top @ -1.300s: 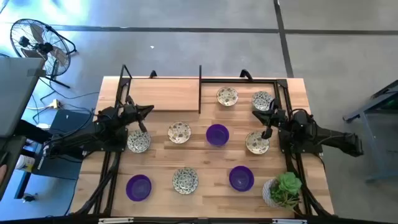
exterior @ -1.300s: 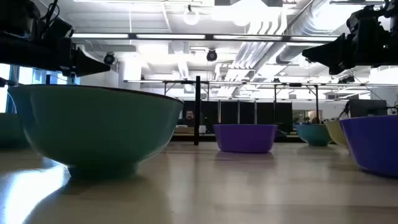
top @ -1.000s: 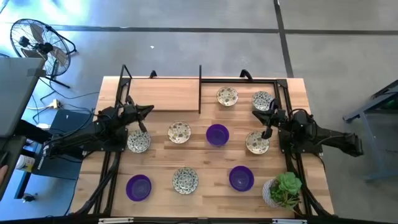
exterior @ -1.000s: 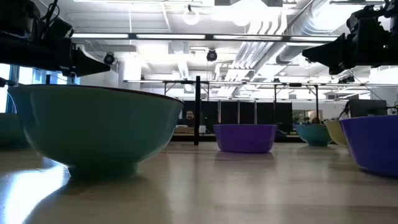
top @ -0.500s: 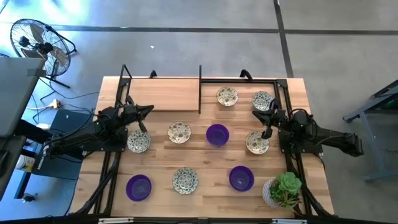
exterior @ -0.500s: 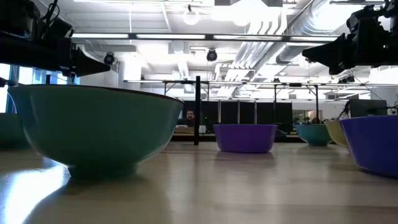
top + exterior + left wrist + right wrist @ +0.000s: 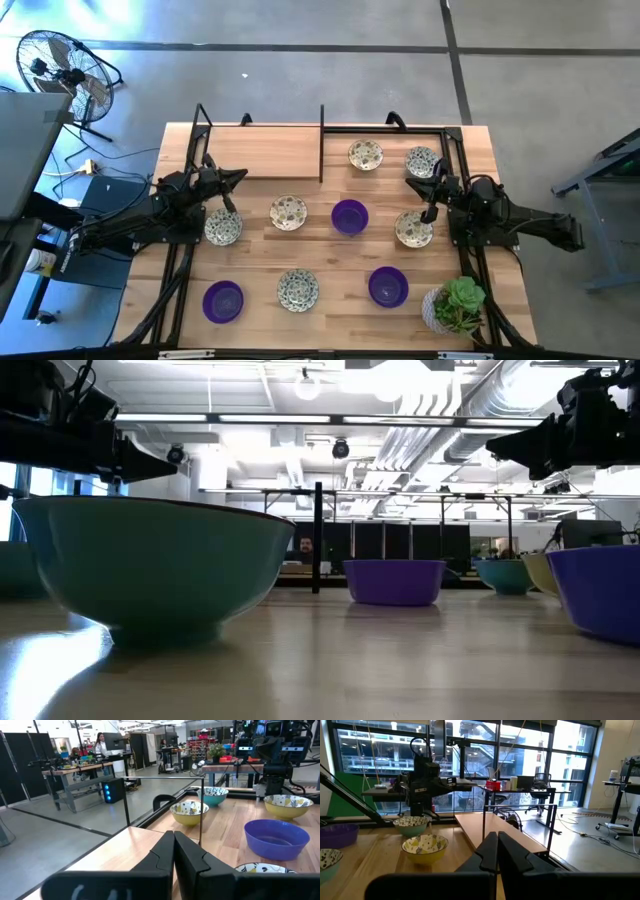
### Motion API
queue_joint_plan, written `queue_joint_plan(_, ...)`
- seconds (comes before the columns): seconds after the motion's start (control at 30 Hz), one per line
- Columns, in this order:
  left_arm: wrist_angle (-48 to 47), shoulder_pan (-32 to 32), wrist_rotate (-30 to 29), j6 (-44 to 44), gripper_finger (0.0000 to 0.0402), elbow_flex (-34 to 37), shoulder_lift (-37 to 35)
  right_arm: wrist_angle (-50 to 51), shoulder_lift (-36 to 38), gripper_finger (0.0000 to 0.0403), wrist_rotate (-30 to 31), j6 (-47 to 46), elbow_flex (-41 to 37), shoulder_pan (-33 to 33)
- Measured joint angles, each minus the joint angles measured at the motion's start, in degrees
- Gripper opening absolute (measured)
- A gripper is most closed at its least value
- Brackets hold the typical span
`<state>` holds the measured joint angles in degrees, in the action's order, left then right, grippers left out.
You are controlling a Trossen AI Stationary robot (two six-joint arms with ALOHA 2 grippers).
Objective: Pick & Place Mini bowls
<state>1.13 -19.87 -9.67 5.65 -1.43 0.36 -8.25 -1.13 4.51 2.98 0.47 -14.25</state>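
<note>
Item: my left hand (image 7: 238, 177), raised over the left side of the desk (image 7: 270, 150), fingers pressed together, holding nothing. The left wrist view shows the two fingers (image 7: 172, 855) meeting with no gap.

Item: my right hand (image 7: 410, 178), raised over the right side, fingers likewise closed together and empty, as the right wrist view confirms (image 7: 497, 852).

Item: mini bowls, nine counted from above, none lifted.
- Back row: two speckled bowls, one at (image 7: 366, 155), one at (image 7: 421, 161).
- Middle row: a speckled bowl by my left arm (image 7: 223, 228), another speckled bowl (image 7: 288, 212), a purple bowl (image 7: 349, 216), and a speckled bowl by my right arm (image 7: 414, 229).
- Front row: a purple bowl (image 7: 223, 301), a speckled bowl (image 7: 298, 289), a purple bowl (image 7: 388, 286).

Item: potted plant (image 7: 456, 305), front right corner, not part of the job.

Relation that matters: each hand has a speckled bowl near its own arm, set toward the front of the desk from the fingertips. My right hand also has the back-right speckled bowl just beside it. The bowls are round, so no long axis governs the approach. The centre purple bowl lies between both hands; I judge my right clearly nearer.

Judgement: no pick has begun; either hand must spread its fingers before closing on a rim.
</note>
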Motion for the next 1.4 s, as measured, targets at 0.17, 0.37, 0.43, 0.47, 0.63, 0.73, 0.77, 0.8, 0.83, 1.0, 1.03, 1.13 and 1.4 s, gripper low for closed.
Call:
queue_joint_plan(0.17, 0.0, 0.0, 0.0, 0.0, 0.0003, 0.0, 0.0, 0.0, 0.0, 0.0000, 0.0, 0.0, 0.0, 0.0)
queue_joint_plan(0.37, 0.0, 0.0, 0.0, 0.0, 0.0003, 0.0, 0.0, 0.0, 0.0, 0.0000, 0.0, 0.0, 0.0, 0.0)
queue_joint_plan(0.43, 0.0, 0.0, 0.0, 0.0, 0.0003, 0.0, 0.0, 0.0, 0.0, 0.0000, 0.0, 0.0, 0.0, 0.0)
queue_joint_plan(0.47, 0.0, 0.0, 0.0, 0.0, 0.0003, 0.0, 0.0, 0.0, 0.0, 0.0000, 0.0, 0.0, 0.0, 0.0)
queue_joint_plan(0.63, 0.2, 0.0, 0.1, 0.0, 0.0003, 0.0, 0.0, 0.0, 0.0, 0.0000, 0.0, 0.0, 0.0, 0.0)
queue_joint_plan(0.73, 2.0, 0.0, 1.7, 0.0, 0.0003, 0.0, 0.0, 0.0, 0.0, 0.0000, 0.0, 0.0, 0.0, 0.0)
queue_joint_plan(0.77, 2.4, 0.0, 2.6, 0.0, 0.0003, 0.0, 0.0, 0.0, 0.0, 0.0000, 0.0, 0.0, 0.0, 0.0)
queue_joint_plan(0.8, 2.5, 0.0, 3.7, -0.2, 0.0003, 0.0, 0.0, 0.0, 0.0, 0.0000, 0.0, 0.0, 0.0, 0.0)
queue_joint_plan(0.83, 2.5, 0.0, 4.9, -0.9, 0.0003, 0.0, 0.0, 0.0, 0.0, 0.0000, 0.0, 0.0, 0.0, 0.0)
queue_joint_plan(1.0, 3.9, 0.0, 9.8, -6.5, 0.0003, 0.0, 0.0, 0.0, 0.0, 0.0000, 0.0, 0.0, 0.0, 0.0)
queue_joint_plan(1.03, 4.0, 0.0, 10.9, -7.2, 0.0003, 0.0, 0.0, 0.0, 0.0, 0.0000, 0.0, 0.0, 0.0, 0.0)
queue_joint_plan(1.13, 1.8, 0.0, 15.1, -8.4, 0.0003, -1.1, 0.1, 0.0, 0.0, 0.0000, 0.0, 0.0, 0.0, 0.0)
queue_joint_plan(1.4, -5.5, 0.0, 16.4, -9.8, 0.0001, -11.8, 7.5, 0.0, 0.0, 0.0000, 0.0, 0.0, 0.0, 0.0)
